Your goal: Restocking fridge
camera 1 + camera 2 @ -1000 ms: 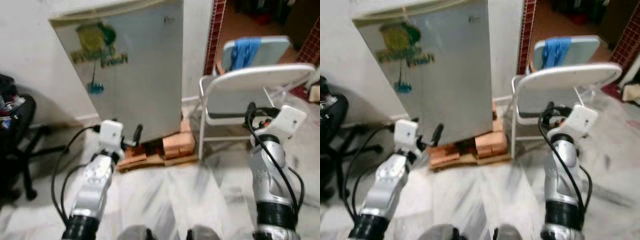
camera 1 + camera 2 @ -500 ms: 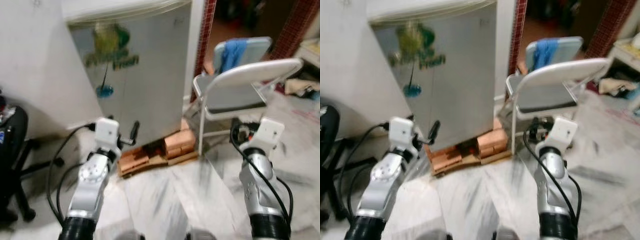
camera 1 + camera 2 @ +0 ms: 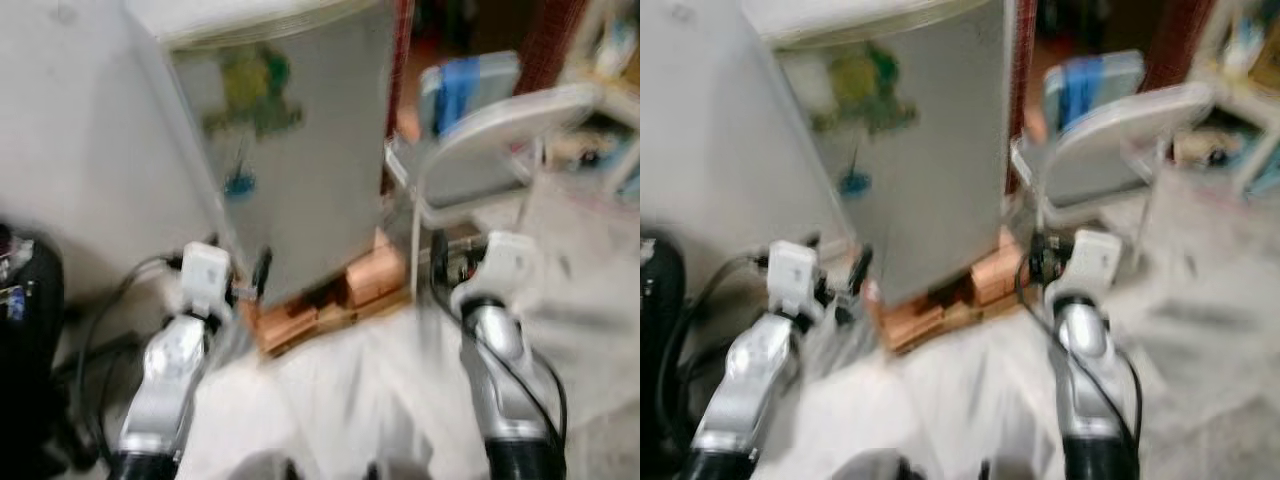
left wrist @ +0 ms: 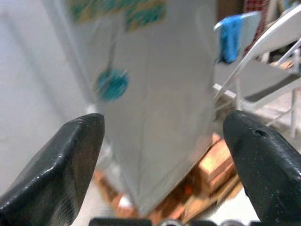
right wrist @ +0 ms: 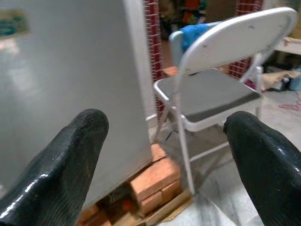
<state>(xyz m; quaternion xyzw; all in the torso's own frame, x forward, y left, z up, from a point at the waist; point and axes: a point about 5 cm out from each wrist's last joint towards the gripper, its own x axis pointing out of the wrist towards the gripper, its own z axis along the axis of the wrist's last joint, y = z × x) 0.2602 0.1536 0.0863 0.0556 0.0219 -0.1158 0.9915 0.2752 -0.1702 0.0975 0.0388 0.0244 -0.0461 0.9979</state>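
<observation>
A small grey fridge (image 3: 300, 150) with a green and yellow sticker on its shut door stands against the wall, raised on bricks (image 3: 330, 295) and wood. The head views are blurred. Both silver arms are held up in front of me. My left gripper (image 4: 162, 125) is open and empty, facing the fridge door from a short way off. My right gripper (image 5: 164, 120) is also open and empty, facing the fridge's right edge and a folding chair (image 5: 211, 94).
The grey metal folding chair (image 3: 480, 150) stands right of the fridge, with a second seat draped in a blue cloth (image 3: 455, 85) behind it. A black office chair (image 3: 25, 300) is at the far left. Pale marble floor lies in front.
The whole picture has shifted and blurred, so the camera has moved: the fridge now looks more central. Both arms stay raised with their fingers spread.
</observation>
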